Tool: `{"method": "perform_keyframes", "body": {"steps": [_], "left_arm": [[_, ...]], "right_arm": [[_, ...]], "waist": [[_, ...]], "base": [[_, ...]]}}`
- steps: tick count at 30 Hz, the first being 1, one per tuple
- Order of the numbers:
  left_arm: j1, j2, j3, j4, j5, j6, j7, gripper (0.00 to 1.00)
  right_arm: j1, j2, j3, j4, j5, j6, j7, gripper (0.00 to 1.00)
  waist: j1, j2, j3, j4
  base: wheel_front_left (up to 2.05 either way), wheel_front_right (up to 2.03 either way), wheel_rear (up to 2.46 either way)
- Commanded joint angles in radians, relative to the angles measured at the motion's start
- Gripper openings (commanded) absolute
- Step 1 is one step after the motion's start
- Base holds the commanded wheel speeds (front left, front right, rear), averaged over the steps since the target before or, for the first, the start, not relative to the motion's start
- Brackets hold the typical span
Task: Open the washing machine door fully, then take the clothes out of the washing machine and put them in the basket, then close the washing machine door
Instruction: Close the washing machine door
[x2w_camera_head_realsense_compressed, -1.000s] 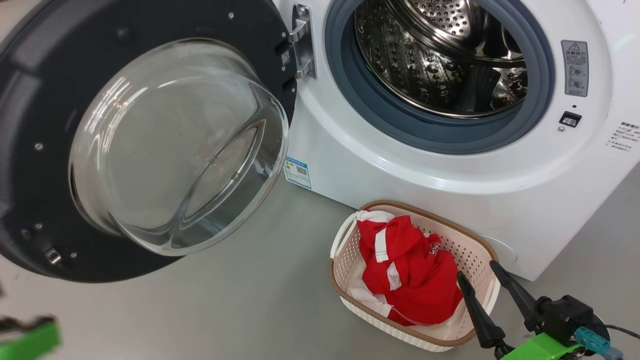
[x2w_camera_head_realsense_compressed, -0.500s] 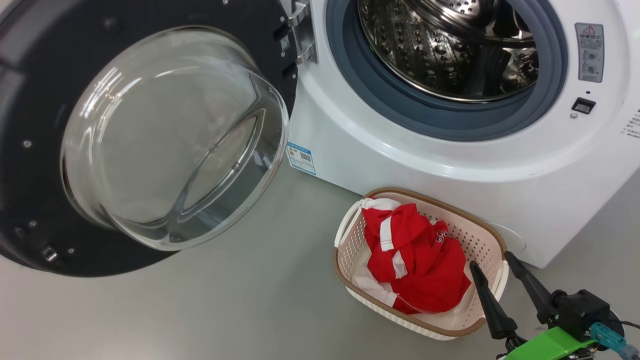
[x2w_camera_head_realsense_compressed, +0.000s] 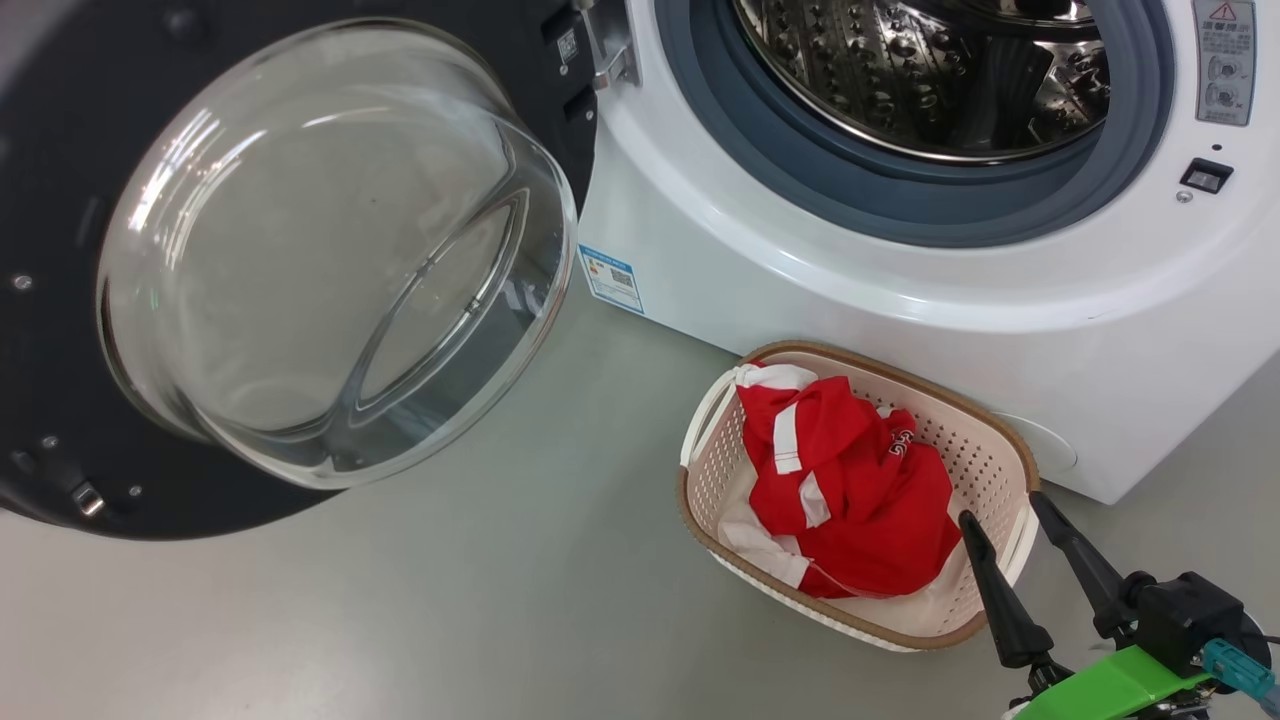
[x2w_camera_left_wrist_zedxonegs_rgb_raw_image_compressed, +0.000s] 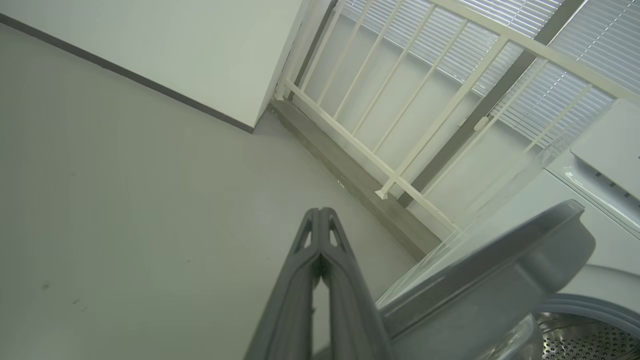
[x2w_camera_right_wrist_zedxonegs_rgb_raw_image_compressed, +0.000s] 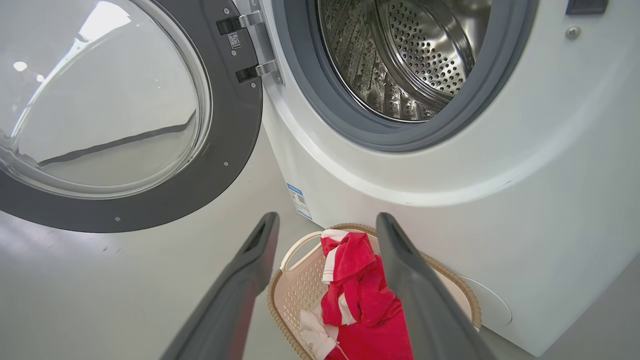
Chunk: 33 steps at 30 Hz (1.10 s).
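- Head camera has shifted; washing machine door (x2w_camera_head_realsense_compressed: 300, 260) stays wide open.
- Left gripper (x2w_camera_left_wrist_zedxonegs_rgb_raw_image_compressed: 320, 214), jaws together, beside its outer face.
- Drum (x2w_camera_head_realsense_compressed: 930, 70) looks empty; clothes (x2w_camera_head_realsense_compressed: 850, 490) lie in the basket (x2w_camera_head_realsense_compressed: 985, 415).
- Right gripper (x2w_camera_head_realsense_compressed: 1000, 505), jaws apart, at the basket's edge; closing remains.

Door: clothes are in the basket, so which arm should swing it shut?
Left, likely. The left gripper, shut, lies beside the outer side of the door, placed to push it toward the machine. The right gripper hangs open by the basket, away from the door.
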Motion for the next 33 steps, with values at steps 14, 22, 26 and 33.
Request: {"method": "perform_keyframes", "body": {"steps": [14, 22, 26, 33], "left_arm": [[-0.004, 0.104, -0.082, 0.055, -0.227, -0.006, 0.362, 0.0], [0.096, 0.13, -0.143, -0.118, -0.29, -0.006, 0.429, 0.0], [0.137, 0.146, -0.173, -0.205, -0.31, -0.006, 0.442, 0.0], [0.202, 0.173, -0.228, -0.347, -0.343, -0.006, 0.467, 0.0]], "right_arm": [[-0.01, -0.02, 0.006, -0.029, -0.017, 0.005, -0.006, 1.0], [-0.003, -0.002, 0.004, -0.022, -0.016, 0.005, -0.006, 1.0], [0.006, 0.006, 0.002, -0.019, -0.015, 0.005, -0.006, 1.0], [0.016, 0.021, 0.005, -0.015, -0.014, 0.005, -0.006, 1.0]], "waist": [[0.0, 0.0, 0.021, -0.014], [0.0, 0.0, -0.018, -0.014], [0.0, 0.0, -0.04, -0.01], [0.0, 0.0, -0.077, -0.014]], "base": [[0.0, 0.0, 0.0], [0.0, 0.0, 0.0], [0.0, 0.0, 0.0], [0.0, 0.0, 0.0]]}}
